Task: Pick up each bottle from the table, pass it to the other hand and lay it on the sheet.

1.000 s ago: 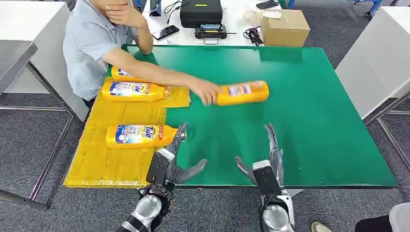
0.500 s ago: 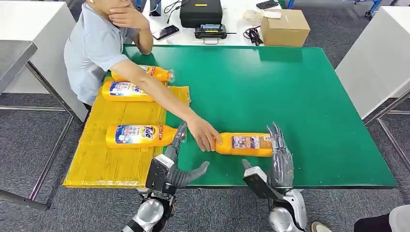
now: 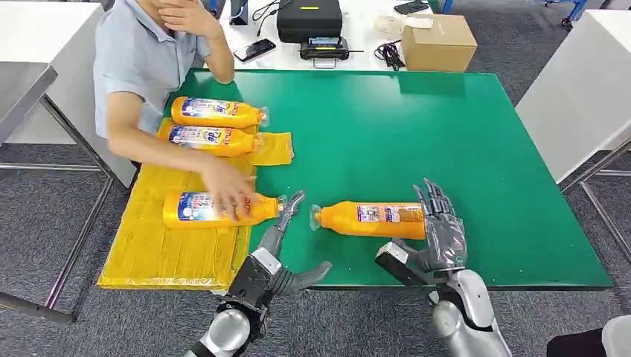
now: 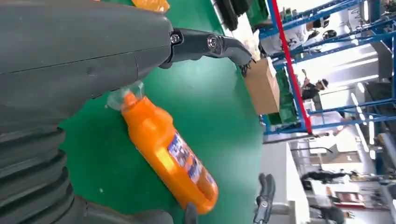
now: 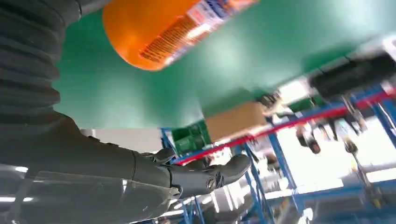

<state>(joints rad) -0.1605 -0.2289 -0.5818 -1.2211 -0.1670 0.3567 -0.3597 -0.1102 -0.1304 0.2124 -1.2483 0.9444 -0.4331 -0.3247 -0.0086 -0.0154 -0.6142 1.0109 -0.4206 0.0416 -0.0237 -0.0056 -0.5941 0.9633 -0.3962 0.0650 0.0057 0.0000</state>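
We see the orange bottle (image 3: 372, 220) lying on green table (image 3: 461, 134), right hand (image 3: 440, 232) spread at its base w/o gripping; left hand (image 3: 281, 253) spread, holding nothing, near its cap.

**What everything's made of, surface by surface**

You've got a slightly glossy green table top (image 3: 461, 149) that looks smooth and slightly rubbery. The orange bottle (image 3: 372, 220) near the front edge is glossy plastic with a printed paper-like label and a clear cap. The yellow sheet (image 3: 164, 245) looks like thin crinkly plastic film, shiny in the folds. Your right hand (image 3: 439, 234) reads as silvery metal-look plastic; the left hand (image 3: 279, 256) is darker grey, with a matt ribbed rubbery cover in the wrist view. The box (image 3: 439, 42) at the back is plain matt cardboard.
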